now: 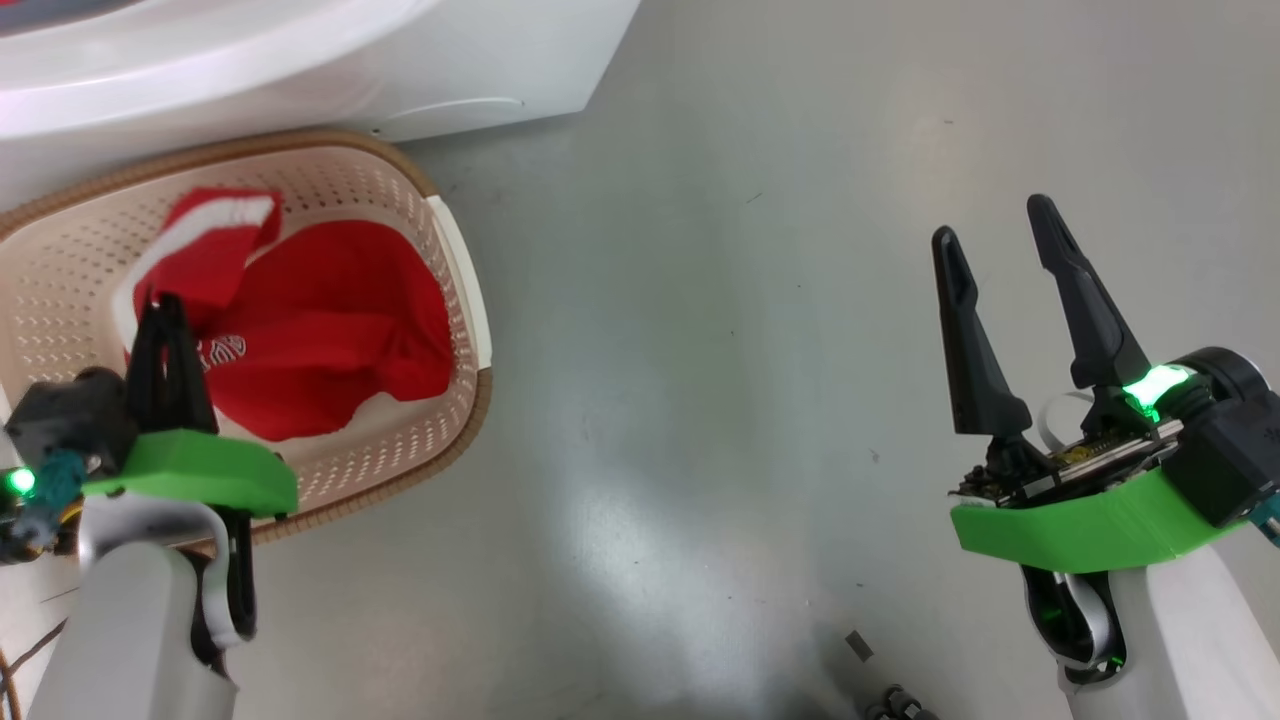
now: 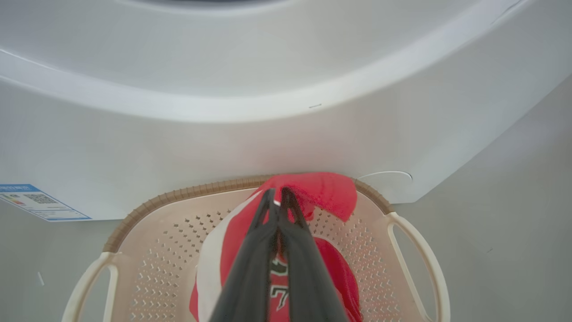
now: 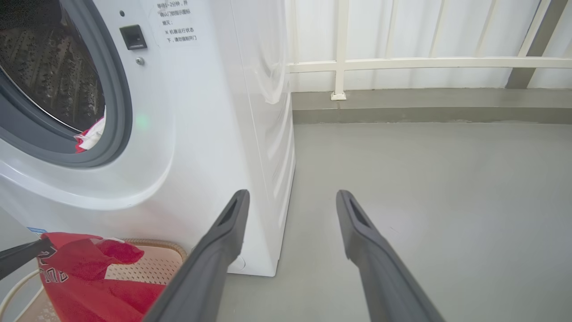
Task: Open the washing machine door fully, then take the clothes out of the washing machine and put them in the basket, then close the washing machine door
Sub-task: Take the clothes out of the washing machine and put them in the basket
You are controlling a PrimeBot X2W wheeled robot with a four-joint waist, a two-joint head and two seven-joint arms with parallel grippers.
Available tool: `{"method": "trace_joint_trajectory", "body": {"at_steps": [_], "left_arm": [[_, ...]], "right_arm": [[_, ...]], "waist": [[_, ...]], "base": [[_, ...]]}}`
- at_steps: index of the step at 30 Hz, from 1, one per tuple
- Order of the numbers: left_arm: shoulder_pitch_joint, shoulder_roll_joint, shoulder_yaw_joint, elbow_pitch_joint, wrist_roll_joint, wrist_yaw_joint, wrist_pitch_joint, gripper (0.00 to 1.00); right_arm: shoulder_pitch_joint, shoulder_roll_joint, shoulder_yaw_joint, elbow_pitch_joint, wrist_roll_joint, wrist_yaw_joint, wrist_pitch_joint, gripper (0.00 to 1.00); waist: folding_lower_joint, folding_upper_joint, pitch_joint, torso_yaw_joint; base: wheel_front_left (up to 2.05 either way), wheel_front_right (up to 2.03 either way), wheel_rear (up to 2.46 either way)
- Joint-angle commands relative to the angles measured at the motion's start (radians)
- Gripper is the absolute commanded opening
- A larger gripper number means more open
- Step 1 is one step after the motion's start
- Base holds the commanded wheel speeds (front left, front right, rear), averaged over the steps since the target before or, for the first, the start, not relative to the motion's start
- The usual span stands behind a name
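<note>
Clothes (image 2: 326,192) sit in the basket (image 2: 178,194), one fold pinched by the closed left gripper (image 2: 278,197), whose fingers (image 2: 250,268) cover part of them. The right gripper (image 1: 992,220) stands open, empty.

Black 2-fingered right pincer (image 1: 992,218), green cuff (image 1: 1090,530)

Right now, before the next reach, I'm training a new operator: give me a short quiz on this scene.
1. True or false: the right gripper stands open above the floor, holding nothing.
2. The left gripper is shut on: A) the clothes; B) a white handle; C) the machine's door.
3. Short answer: besides the basket, where does red and white cloth lie?
Key: 1 true; 2 A; 3 in the drum of the washing machine, at its lower edge.
</note>
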Motion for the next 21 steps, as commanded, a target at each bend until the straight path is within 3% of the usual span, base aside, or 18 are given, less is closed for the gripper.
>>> {"method": "trace_joint_trajectory", "body": {"at_steps": [1, 11, 21], "left_arm": [[-0.026, 0.020, 0.024, 0.049, -0.016, -0.015, -0.008, 0.00], [-0.187, 0.015, 0.026, 0.466, -0.074, -0.085, -0.004, 0.00], [-0.292, 0.002, 0.017, 0.736, -0.103, -0.122, 0.050, 0.00]], "right_arm": [[0.000, -0.007, 0.022, -0.020, 0.004, 0.006, -0.006, 1.00], [-0.006, -0.007, 0.031, -0.019, 0.015, 0.006, -0.006, 1.00], [-0.009, -0.007, 0.034, -0.012, 0.015, 0.006, -0.006, 1.00]], "waist": [[0.0000, 0.0000, 0.003, -0.006], [0.0000, 0.0000, 0.018, -0.026], [0.0000, 0.0000, 0.020, -0.030]], "base": [[0.00, 0.00, 0.00], [0.00, 0.00, 0.00], [0.00, 0.00, 0.00]]}}
